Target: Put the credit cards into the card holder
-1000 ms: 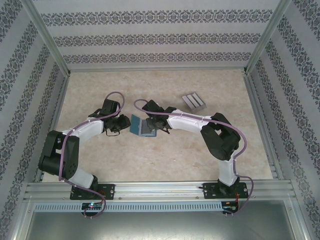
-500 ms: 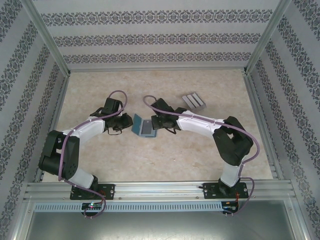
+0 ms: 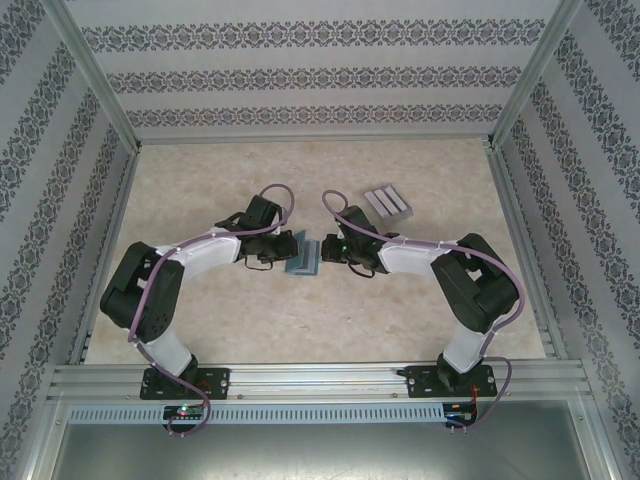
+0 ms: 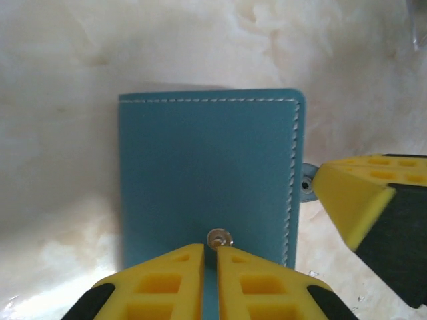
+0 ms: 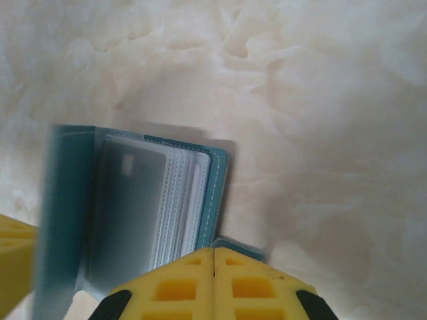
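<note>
Holding holder [image 4: 207, 160] clamped in right gripper, left gripper [image 4: 211, 260] against its cover; I cannot make out what its blurred sleeves [image 5: 133, 213] ahead contain.

matt leather-like card holder [image 4: 207, 167], clear glossy plastic sleeves [image 5: 133, 207] inside.

Beige marbled table [image 3: 200, 330], grey credit cards [image 3: 387, 201] side by side toward far right
</note>
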{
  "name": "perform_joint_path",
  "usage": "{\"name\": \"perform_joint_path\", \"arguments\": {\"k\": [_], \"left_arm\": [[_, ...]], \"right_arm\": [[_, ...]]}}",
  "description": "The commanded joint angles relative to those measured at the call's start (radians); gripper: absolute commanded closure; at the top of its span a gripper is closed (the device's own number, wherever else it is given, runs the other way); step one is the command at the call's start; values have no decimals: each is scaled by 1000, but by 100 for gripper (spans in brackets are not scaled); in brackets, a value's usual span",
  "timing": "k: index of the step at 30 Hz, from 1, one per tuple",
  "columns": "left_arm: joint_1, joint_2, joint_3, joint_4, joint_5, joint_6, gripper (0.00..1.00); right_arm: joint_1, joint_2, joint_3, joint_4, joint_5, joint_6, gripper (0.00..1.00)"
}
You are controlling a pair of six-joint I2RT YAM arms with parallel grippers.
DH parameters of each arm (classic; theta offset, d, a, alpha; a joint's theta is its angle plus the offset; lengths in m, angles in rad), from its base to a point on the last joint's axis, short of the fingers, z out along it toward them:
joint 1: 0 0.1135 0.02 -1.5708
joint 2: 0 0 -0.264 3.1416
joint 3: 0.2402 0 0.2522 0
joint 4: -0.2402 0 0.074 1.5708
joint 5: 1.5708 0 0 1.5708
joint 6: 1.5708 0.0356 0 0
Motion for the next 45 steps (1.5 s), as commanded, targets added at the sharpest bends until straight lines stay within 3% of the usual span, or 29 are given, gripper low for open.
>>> {"name": "perform_joint_path", "arguments": {"k": [1,10,20,35,45], "left_arm": [[-14,35,28,36,14,6,88],[-33,109,24,65,4,-5,91],[-25,109,-20,101,-5,-74,96],[-6,135,-41,162,51,-129,99],[1,121,-47,154,28,-139,100]], "right_arm": [[-30,-26,-54,148,-91,65,97],[-55,-24,-54,173,-157,63,98],[-31,98,52,156,-241,60,100],[-13,158,123,35,-246,-9,100],[7,156,159,-50,-265,-72,100]]}}
